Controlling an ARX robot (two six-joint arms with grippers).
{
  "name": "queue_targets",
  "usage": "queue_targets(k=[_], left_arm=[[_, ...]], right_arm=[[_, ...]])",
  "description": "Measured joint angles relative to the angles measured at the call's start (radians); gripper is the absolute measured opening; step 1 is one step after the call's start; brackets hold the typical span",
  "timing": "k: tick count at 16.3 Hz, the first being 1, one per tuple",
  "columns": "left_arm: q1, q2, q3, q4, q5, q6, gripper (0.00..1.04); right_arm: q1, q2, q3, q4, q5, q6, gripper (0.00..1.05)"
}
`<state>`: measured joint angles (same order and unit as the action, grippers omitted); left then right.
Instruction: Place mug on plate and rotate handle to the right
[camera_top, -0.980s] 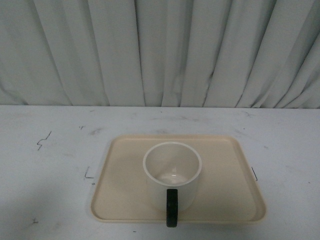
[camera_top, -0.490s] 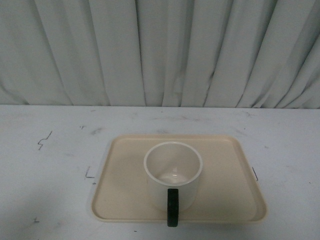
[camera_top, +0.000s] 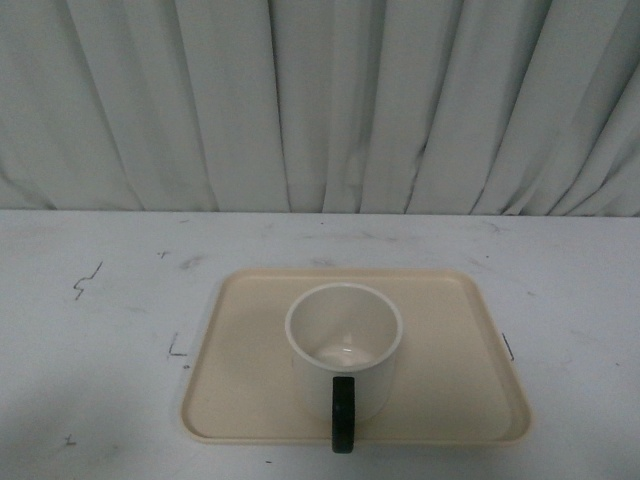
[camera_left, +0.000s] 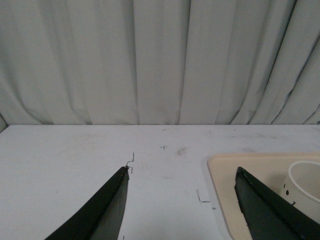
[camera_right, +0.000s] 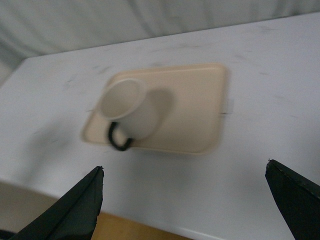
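Note:
The white mug (camera_top: 343, 345) stands upright on the beige plate (camera_top: 240, 380), slightly front of centre. Its black handle (camera_top: 343, 414) points toward the near edge, overhanging the plate's front rim. Neither arm shows in the front view. In the left wrist view my left gripper (camera_left: 181, 170) is open over bare table, to the left of the plate (camera_left: 225, 190), and the mug (camera_left: 304, 189) peeks in past one finger. The right wrist view is blurred: my right gripper (camera_right: 184, 167) is open, high above the table's near edge, with mug (camera_right: 131, 110), handle (camera_right: 119, 141) and plate (camera_right: 195, 115) well ahead of it.
A white table (camera_top: 90, 340) with small black marks (camera_top: 88, 280) carries the plate. Pale pleated curtains (camera_top: 320, 100) hang behind it. The table's front edge and a brown floor (camera_right: 125, 227) show in the right wrist view.

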<state>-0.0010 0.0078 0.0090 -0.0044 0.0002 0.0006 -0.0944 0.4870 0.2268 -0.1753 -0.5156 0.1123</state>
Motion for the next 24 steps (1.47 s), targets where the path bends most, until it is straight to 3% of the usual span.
queue_targets(k=[1, 3, 4, 9, 14, 18, 23, 24], left_arm=[[0.0, 0.0, 0.0, 0.0, 0.0, 0.0, 0.75], [0.0, 0.0, 0.0, 0.0, 0.0, 0.0, 0.97], [0.0, 0.0, 0.0, 0.0, 0.0, 0.0, 0.99], [0.0, 0.0, 0.0, 0.0, 0.0, 0.0, 0.98], [0.0, 0.0, 0.0, 0.0, 0.0, 0.0, 0.98], [0.0, 0.0, 0.0, 0.0, 0.0, 0.0, 0.98], [0.0, 0.0, 0.0, 0.0, 0.0, 0.0, 0.98], [0.0, 0.0, 0.0, 0.0, 0.0, 0.0, 0.98]], right_arm=[[0.052, 0.079, 0.043, 0.03, -0.014, 0.0, 0.98], [0.155, 0.306, 0.2, 0.021, 0.068, -0.013, 0.98], [0.209, 0.425, 0.273, 0.016, 0.135, -0.018, 0.98], [0.385, 0.895, 0.637, -0.132, 0.277, -0.006, 0.98], [0.451, 1.351, 0.947, -0.243, 0.342, 0.124, 0.98], [0.502, 1.464, 1.061, -0.273, 0.346, 0.197, 0.98], [0.546, 1.573, 1.153, -0.335, 0.423, 0.219, 0.98], [0.547, 1.59, 1.164, -0.345, 0.426, 0.222, 0.9]])
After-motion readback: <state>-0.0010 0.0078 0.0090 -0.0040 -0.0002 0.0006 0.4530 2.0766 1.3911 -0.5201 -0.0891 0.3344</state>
